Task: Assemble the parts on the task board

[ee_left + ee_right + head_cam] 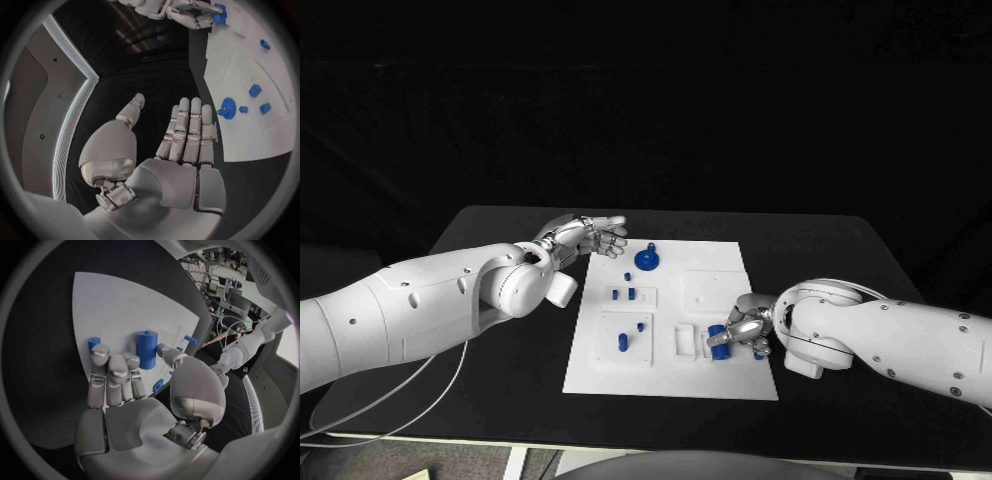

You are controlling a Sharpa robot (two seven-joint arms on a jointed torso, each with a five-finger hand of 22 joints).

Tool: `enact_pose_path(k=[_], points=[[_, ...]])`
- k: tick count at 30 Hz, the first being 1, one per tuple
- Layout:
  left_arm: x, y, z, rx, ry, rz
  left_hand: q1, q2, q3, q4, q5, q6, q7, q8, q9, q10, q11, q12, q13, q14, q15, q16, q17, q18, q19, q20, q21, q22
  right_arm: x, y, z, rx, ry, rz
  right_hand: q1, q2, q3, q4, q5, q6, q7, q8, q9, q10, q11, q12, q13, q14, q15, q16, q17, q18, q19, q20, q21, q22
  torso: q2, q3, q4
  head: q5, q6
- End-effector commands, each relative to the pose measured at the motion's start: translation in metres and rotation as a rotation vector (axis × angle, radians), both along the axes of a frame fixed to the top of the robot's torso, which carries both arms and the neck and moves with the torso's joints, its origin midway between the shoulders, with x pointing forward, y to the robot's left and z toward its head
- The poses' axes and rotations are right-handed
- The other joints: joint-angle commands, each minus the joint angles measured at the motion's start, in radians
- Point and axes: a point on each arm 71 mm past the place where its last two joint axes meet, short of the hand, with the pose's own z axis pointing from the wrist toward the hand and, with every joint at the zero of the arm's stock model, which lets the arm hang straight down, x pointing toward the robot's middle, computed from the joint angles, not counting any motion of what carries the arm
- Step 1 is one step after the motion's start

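Observation:
The white task board lies mid-table. On its near right part stands a blue cylinder, and my right hand holds it between thumb and fingers. In the right wrist view the cylinder sits upright on the board, with the thumb against one side and the fingers at the other. A smaller blue piece shows just past the fingertips. My left hand hovers open by the board's far left corner, fingers straight, holding nothing.
A round blue part with a knob sits at the board's far end, near my left hand. Two small blue blocks and two short pegs stand on the board's left half. Black table surrounds the board.

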Motion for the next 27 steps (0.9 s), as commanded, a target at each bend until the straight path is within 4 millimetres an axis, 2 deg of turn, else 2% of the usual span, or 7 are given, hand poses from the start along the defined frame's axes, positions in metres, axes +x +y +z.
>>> enact_pose_path(k=[1, 4, 11, 16, 27], points=[[0.0, -0.001, 0.0, -0.002, -0.002, 0.001, 0.005, 0.013, 0.007, -0.005, -0.002, -0.009, -0.001, -0.005, -0.001, -0.008, -0.002, -0.004, -0.002, -0.006, 0.003, -0.005, 0.002, 0.009, 0.005, 0.001, -0.005, 0.001, -0.004, -0.004, -0.003, 0.076, 0.021, -0.067, -0.034, 0.011, 0.011, 0.004, 0.003, 0.013, -0.002, 0.001, -0.154, 0.01, -0.002, -0.009, 0.002, 0.003, -0.006, -0.006, 0.001, 0.054, 0.0, 0.011, 0.006, 0.017, 0.001, 0.0003, -0.0006, -0.002, 0.001], [0.0, -0.001, 0.0, -0.001, -0.001, 0.002, 0.01, 0.017, 0.01, -0.008, -0.001, -0.009, -0.001, -0.005, -0.001, -0.008, -0.002, -0.004, -0.002, -0.006, 0.004, -0.006, 0.004, 0.009, 0.005, 0.001, -0.005, 0.001, -0.001, -0.004, 0.004, 0.086, 0.006, -0.07, -0.055, 0.022, 0.008, 0.002, 0.003, 0.02, -0.003, -0.002, -0.159, 0.014, -0.004, -0.011, 0.003, 0.004, -0.008, -0.007, 0.002, 0.054, -0.001, 0.012, 0.008, 0.017, 0.002, 0.0005, 0.0003, -0.002, 0.003], [0.001, -0.002, 0.0, -0.002, 0.0, -0.001, 0.012, 0.019, 0.011, -0.01, -0.001, -0.009, -0.001, -0.004, -0.001, -0.008, -0.002, -0.003, -0.003, -0.005, 0.004, -0.007, 0.004, 0.009, 0.005, 0.001, -0.005, 0.002, 0.001, -0.003, 0.018, 0.11, 0.003, -0.073, -0.07, 0.022, 0.007, -0.004, 0.003, 0.028, -0.005, -0.005, -0.163, 0.019, -0.006, -0.014, 0.004, 0.005, -0.01, -0.008, 0.003, 0.054, -0.001, 0.012, 0.009, 0.017, 0.004, 0.0003, -0.0007, -0.002, 0.003], [0.001, -0.004, 0.001, -0.009, -0.007, -0.009, 0.01, 0.017, 0.009, -0.01, -0.001, -0.009, -0.001, -0.004, -0.002, -0.008, -0.002, -0.003, -0.003, -0.005, 0.004, -0.008, 0.005, 0.008, 0.005, 0.002, -0.005, 0.002, -0.001, 0.007, 0.019, 0.12, 0.02, -0.049, -0.073, 0.024, 0.008, -0.006, 0.003, 0.03, -0.006, -0.006, -0.164, 0.021, -0.006, -0.015, 0.005, 0.005, -0.01, -0.008, 0.003, 0.054, -0.001, 0.012, 0.01, 0.016, 0.004, 0.0001, 0.0007, -0.007, 0.005], [0.002, -0.003, 0.001, -0.012, -0.011, -0.01, -0.005, 0.013, 0.004, -0.004, 0.0, -0.009, 0.0, -0.004, -0.002, -0.008, -0.002, -0.003, -0.004, -0.005, 0.005, -0.01, 0.008, 0.008, 0.006, 0.002, -0.007, 0.003, -0.001, 0.025, 0.017, 0.095, 0.041, 0.008, -0.081, 0.023, 0.008, -0.014, 0.003, 0.032, -0.006, -0.009, -0.168, 0.022, -0.007, -0.017, 0.006, 0.005, -0.011, -0.009, 0.004, 0.054, -0.002, 0.011, 0.01, 0.016, 0.005, -0.0008, 0.0011, -0.002, 0.003]])
